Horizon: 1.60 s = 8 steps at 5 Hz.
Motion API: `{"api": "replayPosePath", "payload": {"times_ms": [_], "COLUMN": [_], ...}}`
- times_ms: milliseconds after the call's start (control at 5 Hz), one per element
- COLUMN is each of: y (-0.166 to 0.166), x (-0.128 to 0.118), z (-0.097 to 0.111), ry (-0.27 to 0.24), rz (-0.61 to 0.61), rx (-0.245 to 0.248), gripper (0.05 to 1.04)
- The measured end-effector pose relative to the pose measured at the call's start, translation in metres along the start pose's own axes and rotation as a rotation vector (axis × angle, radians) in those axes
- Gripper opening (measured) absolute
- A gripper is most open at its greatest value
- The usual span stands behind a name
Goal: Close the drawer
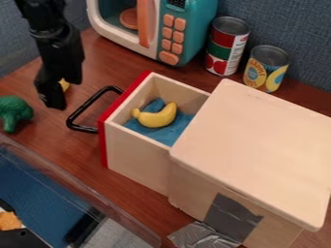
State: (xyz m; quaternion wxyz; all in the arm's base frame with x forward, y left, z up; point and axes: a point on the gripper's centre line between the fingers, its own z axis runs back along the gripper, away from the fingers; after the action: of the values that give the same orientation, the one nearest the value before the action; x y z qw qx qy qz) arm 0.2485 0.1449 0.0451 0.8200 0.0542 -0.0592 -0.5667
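A wall of blue, woven-looking fabric stands behind the brown table, which has a wood grain. The black arm comes down from the top left edge, almost upright, and its gripper hangs near the black handle, apart from it. I cannot tell if the gripper is open or closed; a small yellow thing shows just beside it. The drawer is pulled out of the pale, smooth box; its front is red, and the handle is an angular loop. Inside, a curved, shiny yellow banana lies on crumpled blue cloth. Grey tape sticks to the box's side.
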Motion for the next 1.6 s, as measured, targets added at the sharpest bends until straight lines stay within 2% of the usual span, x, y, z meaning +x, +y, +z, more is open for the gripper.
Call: {"api": "replayPosePath", "payload": {"times_ms": [200, 400, 600, 1000, 1200, 1400, 1600], "y": [-0.007, -0.022, -0.033, -0.050, -0.055, -0.055, -0.057], "x": [0.018, 0.035, 0.049, 0.096, 0.114, 0.126, 0.133], "z": [-0.010, -0.029, -0.037, -0.028, -0.027, -0.026, -0.029], "ry": [0.012, 0.025, 0.013, -0.045, -0.088, -0.109, -0.125], "rz": [-0.039, -0.086, -0.126, -0.223, -0.242, -0.275, -0.277], "rx": [-0.005, -0.050, -0.055, -0.031, -0.044, -0.038, -0.058], "gripper": [0.999, 0.999, 0.999, 0.999, 0.999, 0.999, 0.999]}}
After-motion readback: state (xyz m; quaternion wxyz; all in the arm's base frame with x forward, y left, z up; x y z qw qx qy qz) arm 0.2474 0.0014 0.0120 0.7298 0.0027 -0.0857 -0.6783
